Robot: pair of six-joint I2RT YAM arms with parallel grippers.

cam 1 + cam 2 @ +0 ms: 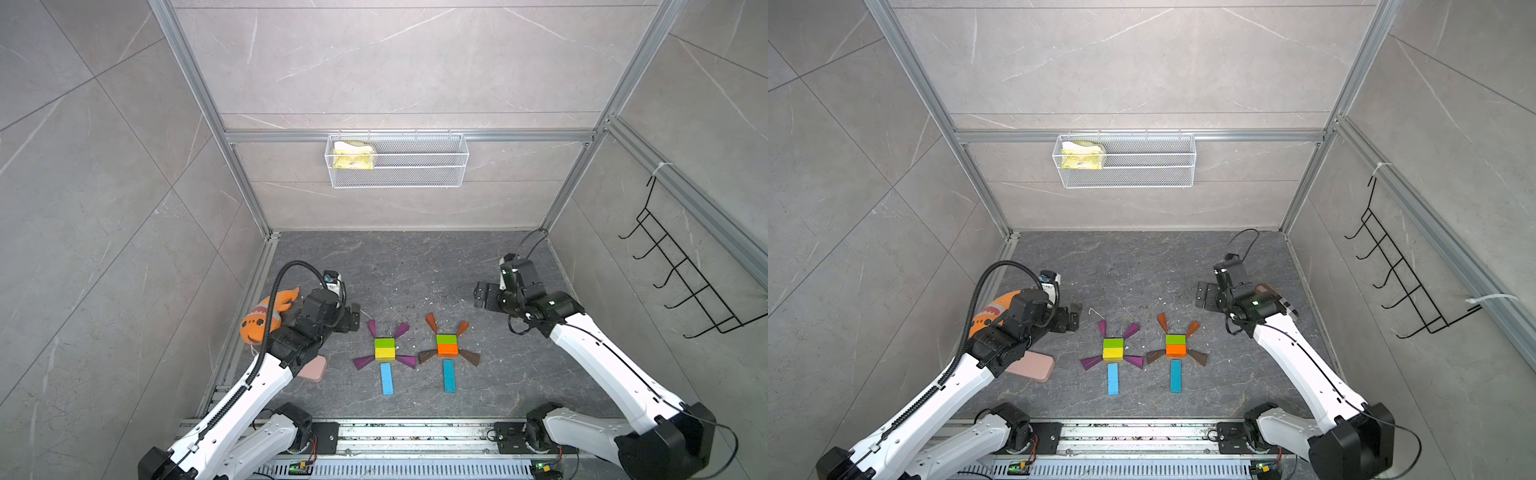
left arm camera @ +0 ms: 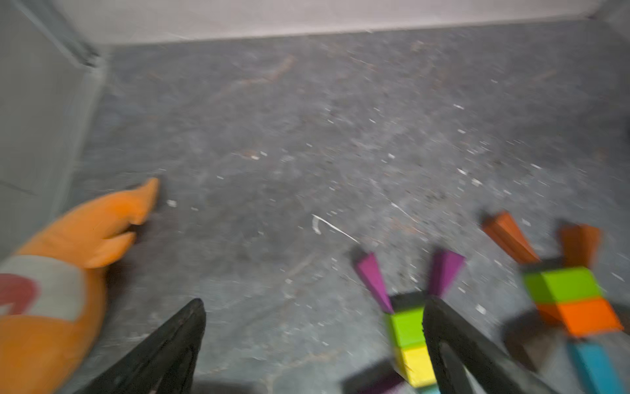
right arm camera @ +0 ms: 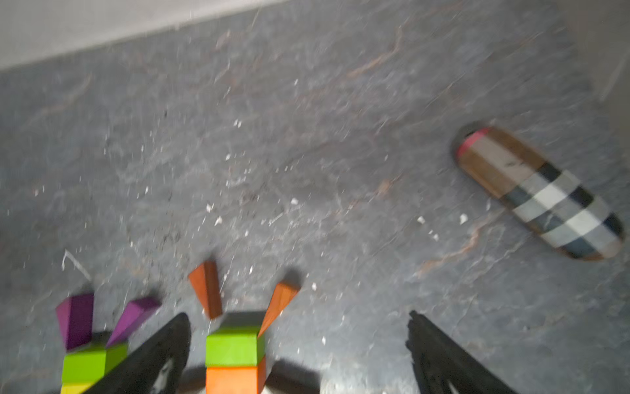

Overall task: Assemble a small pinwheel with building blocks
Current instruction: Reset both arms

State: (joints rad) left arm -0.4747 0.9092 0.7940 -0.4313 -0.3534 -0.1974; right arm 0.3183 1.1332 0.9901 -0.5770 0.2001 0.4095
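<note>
Altogether four purple wedges (image 1: 371, 327), two blue bars (image 1: 386, 379); left end effector (image 2: 313, 303), right end effector (image 3: 298, 315) agape, empty

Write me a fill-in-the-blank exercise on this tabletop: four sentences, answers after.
The four wedges around the green and yellow bricks are all ____.
The two wedges flanking the orange brick are ____.
The plush fish lies on the robot's ____ side.
The left gripper and the right gripper both stand ____, holding nothing.
Missing words: purple; brown; left; open.
</note>
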